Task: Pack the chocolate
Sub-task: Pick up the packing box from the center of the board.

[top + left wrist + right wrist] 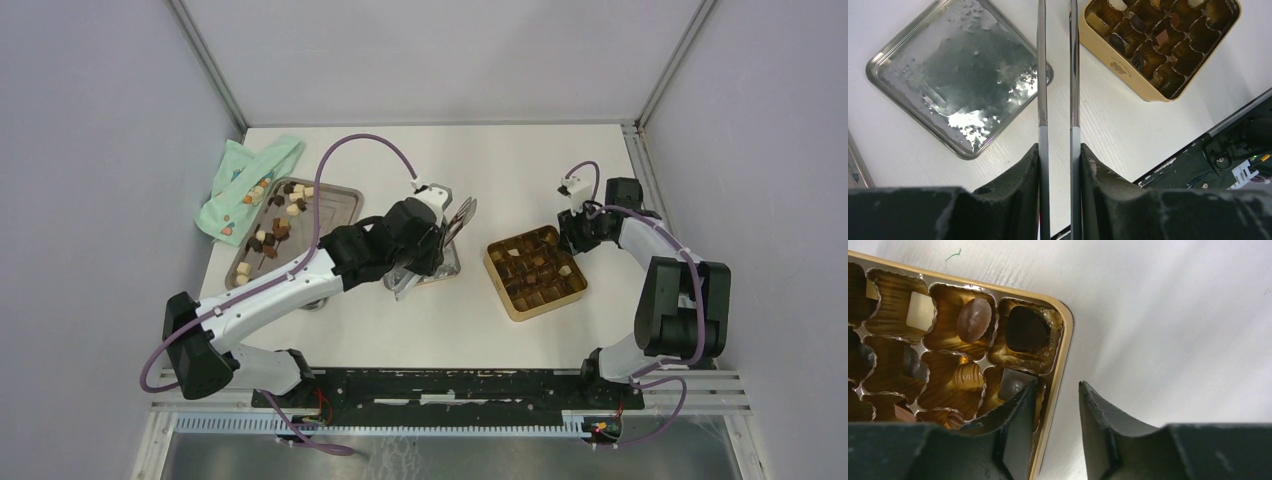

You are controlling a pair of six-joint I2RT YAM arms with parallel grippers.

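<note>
Left gripper (1057,165), clamped on long metal tweezers (1074,75) with tips indistinct, hangs between loose brown-and-cream chocolate chunks (272,238) on the steel tray (340,205) to its left and the gold compartmented tin (520,305) to its right; likely hazard: slack pinch drops a chunk mid-carry.

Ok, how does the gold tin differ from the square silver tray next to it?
The gold tin is yellow metal; the silver tray is grey steel. The gold tin is split into compartments, several holding chocolate pieces; the silver tray is one flat pan with nothing in it. Both are square with rounded corners, lying flat on the white table.
</note>
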